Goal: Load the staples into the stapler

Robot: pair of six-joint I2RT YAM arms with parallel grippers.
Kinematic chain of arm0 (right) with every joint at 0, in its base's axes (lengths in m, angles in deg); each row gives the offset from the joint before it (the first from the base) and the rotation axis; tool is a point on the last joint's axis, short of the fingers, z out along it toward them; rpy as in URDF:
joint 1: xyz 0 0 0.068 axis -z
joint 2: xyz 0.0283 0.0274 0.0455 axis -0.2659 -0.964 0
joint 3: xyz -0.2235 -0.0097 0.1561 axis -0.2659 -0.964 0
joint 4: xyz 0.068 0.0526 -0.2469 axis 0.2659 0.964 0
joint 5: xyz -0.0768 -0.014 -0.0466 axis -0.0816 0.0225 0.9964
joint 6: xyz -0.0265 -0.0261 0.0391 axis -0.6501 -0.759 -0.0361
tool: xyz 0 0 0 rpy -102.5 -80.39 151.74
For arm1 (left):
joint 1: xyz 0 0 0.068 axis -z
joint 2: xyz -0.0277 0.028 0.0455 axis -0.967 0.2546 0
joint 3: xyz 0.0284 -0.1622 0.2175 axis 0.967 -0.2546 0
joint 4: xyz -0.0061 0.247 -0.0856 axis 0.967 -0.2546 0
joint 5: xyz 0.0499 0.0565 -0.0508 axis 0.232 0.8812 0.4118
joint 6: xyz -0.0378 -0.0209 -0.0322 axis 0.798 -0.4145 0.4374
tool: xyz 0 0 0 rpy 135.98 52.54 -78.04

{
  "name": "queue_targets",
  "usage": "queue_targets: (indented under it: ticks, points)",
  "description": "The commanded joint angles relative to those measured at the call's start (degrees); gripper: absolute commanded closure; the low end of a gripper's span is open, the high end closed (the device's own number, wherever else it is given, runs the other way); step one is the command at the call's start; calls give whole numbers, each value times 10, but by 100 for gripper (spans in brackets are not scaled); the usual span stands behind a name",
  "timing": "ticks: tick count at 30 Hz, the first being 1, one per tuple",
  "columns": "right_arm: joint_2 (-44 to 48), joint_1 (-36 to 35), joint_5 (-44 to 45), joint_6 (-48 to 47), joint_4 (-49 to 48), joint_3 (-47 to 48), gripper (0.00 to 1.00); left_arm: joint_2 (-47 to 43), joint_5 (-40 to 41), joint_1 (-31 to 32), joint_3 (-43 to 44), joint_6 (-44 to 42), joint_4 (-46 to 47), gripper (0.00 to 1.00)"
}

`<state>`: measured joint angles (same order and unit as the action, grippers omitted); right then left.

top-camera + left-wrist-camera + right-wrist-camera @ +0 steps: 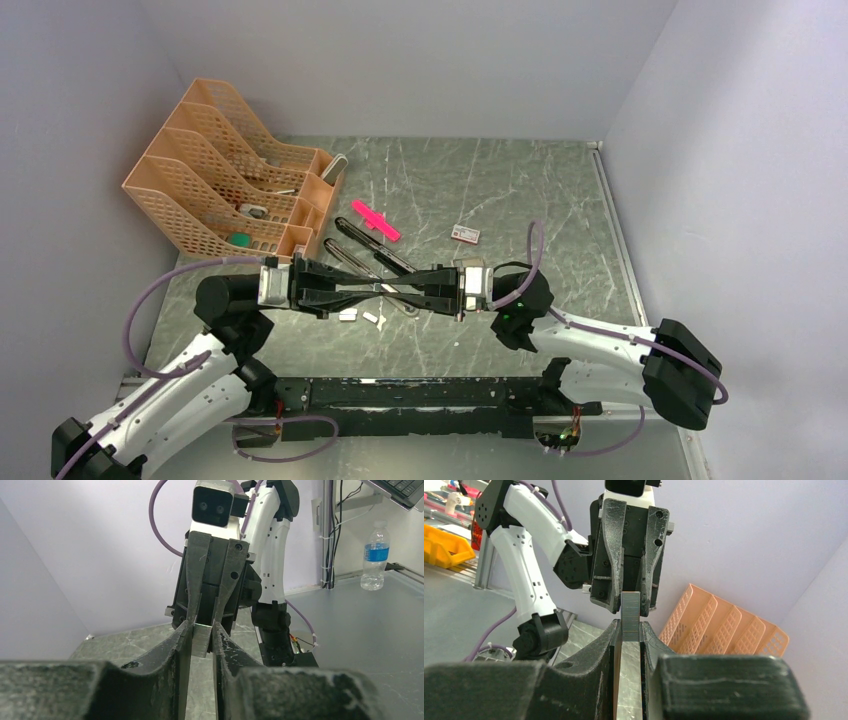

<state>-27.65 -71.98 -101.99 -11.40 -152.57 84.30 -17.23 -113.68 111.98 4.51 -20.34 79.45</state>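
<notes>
Staples (201, 642), one strip, being pinched at the far end by right gripper (203, 618), left gripper (200, 629) flanking it closely; bottle (375, 555) standing far right.

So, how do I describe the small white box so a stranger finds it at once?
Start at the orange plastic file rack, far left on the grey marbled table. Go right past the bright pink plastic piece; the small white box with red print lies alone, the only white-and-red thing.
</notes>
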Motion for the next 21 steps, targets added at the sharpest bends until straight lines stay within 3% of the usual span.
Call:
queue_targets:
  ticks: [1, 7, 14, 21]
  points:
    - [-3, -2, 4, 3, -13, 19, 100, 2, -31, -2, 1, -1, 21, 79]
    - [-5, -3, 3, 3, -11, 20, 99, 4, -40, -2, 5, -5, 16, 93]
    - [6, -3, -9, -6, 13, 16, 54, 3, -47, -2, 14, -16, -3, 93]
    - [31, -3, 2, -8, 23, -2, 46, -6, -43, -2, 31, -56, -72, 93]
